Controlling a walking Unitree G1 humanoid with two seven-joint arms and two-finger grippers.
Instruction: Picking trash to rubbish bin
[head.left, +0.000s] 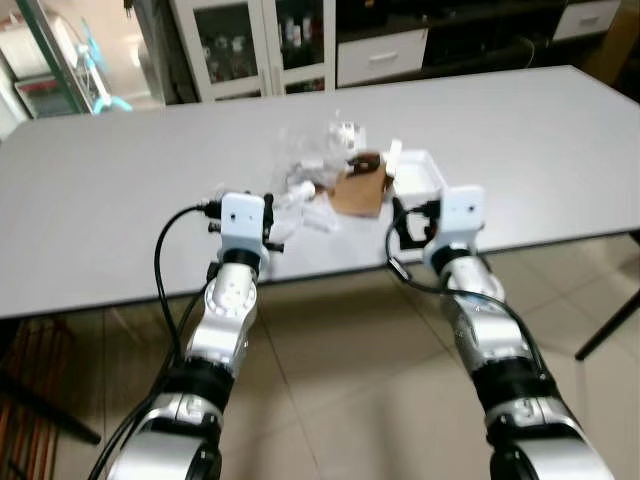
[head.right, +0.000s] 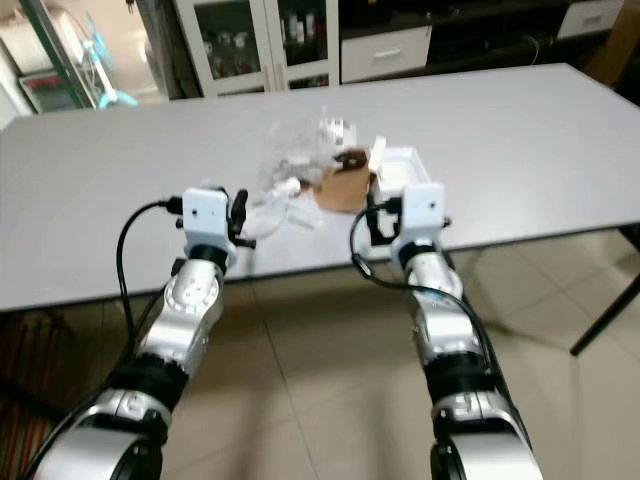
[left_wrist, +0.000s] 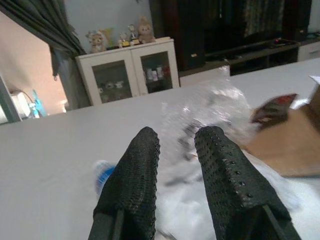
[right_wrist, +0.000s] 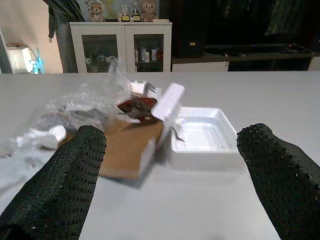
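Several pieces of trash lie clustered near the front edge of the grey table (head.left: 120, 200), between and just ahead of the two grippers.

1. Left gripper (left_wrist: 177, 165): fingers nearly together with a narrow gap, holding nothing. It sits at the table edge, pointed at the crumpled clear plastic wrap (left_wrist: 210, 107). A small bottle with a blue label (left_wrist: 102, 175) lies just beside the left finger.
2. Plastic wrap: judged very light, soft and slippery. It will collapse under pressure; pinch a bunched fold, not a flat sheet. White paper scraps (head.left: 315, 205) lie under and beside it and are likely to lift with it.
3. Brown cardboard piece (right_wrist: 127, 147): flat, light and moderately stiff. Take it by a raised edge; a dark red wrapper (right_wrist: 135, 106) rests at its far end.
4. White foam tray (right_wrist: 202, 137): it sits beside the cardboard's raised white flap. Judged light, stiff and brittle; grip one wall gently, since hard closure may crack it.
5. Right gripper (right_wrist: 172, 182): fingers spread wide, empty, facing the tray and cardboard from just short of the table edge.
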